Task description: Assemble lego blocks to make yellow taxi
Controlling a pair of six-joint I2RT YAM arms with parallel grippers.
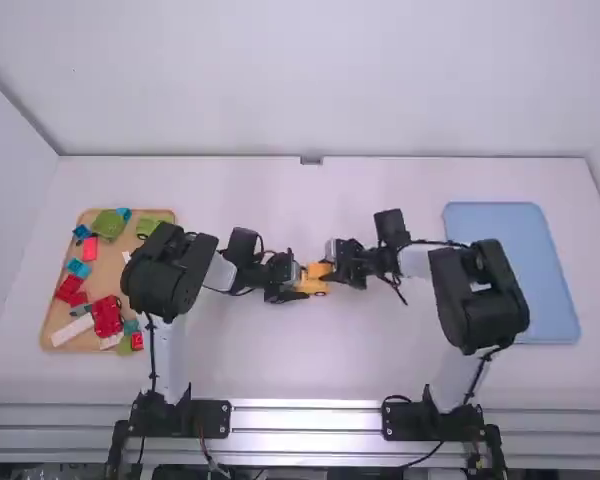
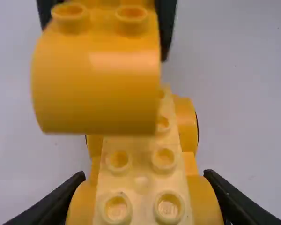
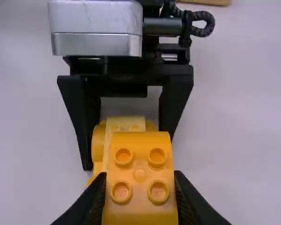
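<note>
Rounded yellow block [image 3: 139,150] sits pinched in the right gripper [image 3: 140,174], seemingly just above the car base [image 2: 141,183], which the left gripper [image 2: 144,175] clamps by its sides. Line the block up with the base's studs [image 2: 164,159], keep it level, then press straight down.

Car base [image 2: 141,185]: long, pale-yellow studded top, darker yellow rounded sides, sat upright, studs up, around mid-table. Curved block [image 3: 140,199]: glossy orange-yellow, rounded side, four studs on top, roughly level, studs up. It was above the base, over one end, covering some studs from view. Couldn't tell if they touched.
</note>
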